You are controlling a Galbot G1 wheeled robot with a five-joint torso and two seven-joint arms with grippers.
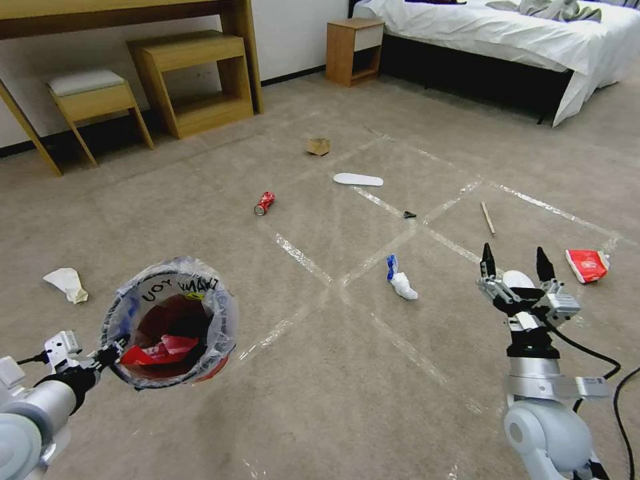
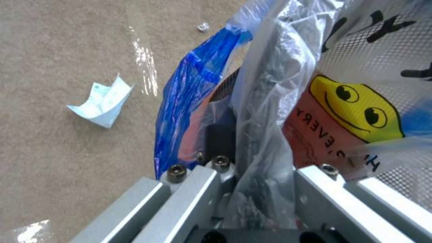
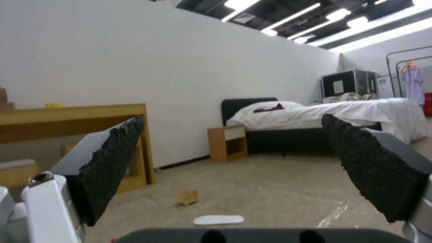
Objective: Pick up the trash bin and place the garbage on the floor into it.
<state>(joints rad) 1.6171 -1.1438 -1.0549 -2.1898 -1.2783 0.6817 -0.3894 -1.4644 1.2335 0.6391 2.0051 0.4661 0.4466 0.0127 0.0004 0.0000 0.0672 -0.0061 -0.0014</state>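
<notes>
Red plastic shows through the crinkled clear liner of the trash bin [image 1: 170, 323], which stands on the floor at the robot's near left, its rim pinched by the left gripper [image 1: 112, 351]; the left wrist view has the bag film bunched between the clamped metal fingers [image 2: 191, 192], with red wrappers lying inside the bin. Across on the near right, the right gripper [image 1: 516, 259] is held up above the carpet [image 1: 347, 400] with its black fingertips [image 3: 112, 162] spread wide apart and nothing between them. Just to the right of that gripper lies a red wrapper [image 1: 587, 265], and nearer the middle a white crumpled wad with a blue end [image 1: 400, 279] rests beside a crossing of the shiny tape strips [image 1: 303, 260]. Off to the left sits a crumpled white paper [image 1: 67, 283]. Farther out are a wooden stick [image 1: 488, 218], a small dark scrap [image 1: 409, 215], and the crushed red can [image 1: 265, 203]. Beyond those lie a flat white slipper [image 1: 358, 179] and a small cardboard box [image 1: 318, 146]. At the far wall stand a wooden desk [image 1: 133, 13] with a stool [image 1: 93, 100], a bedside cabinet [image 1: 353, 50] and a white-sheeted bed [image 1: 507, 40].
</notes>
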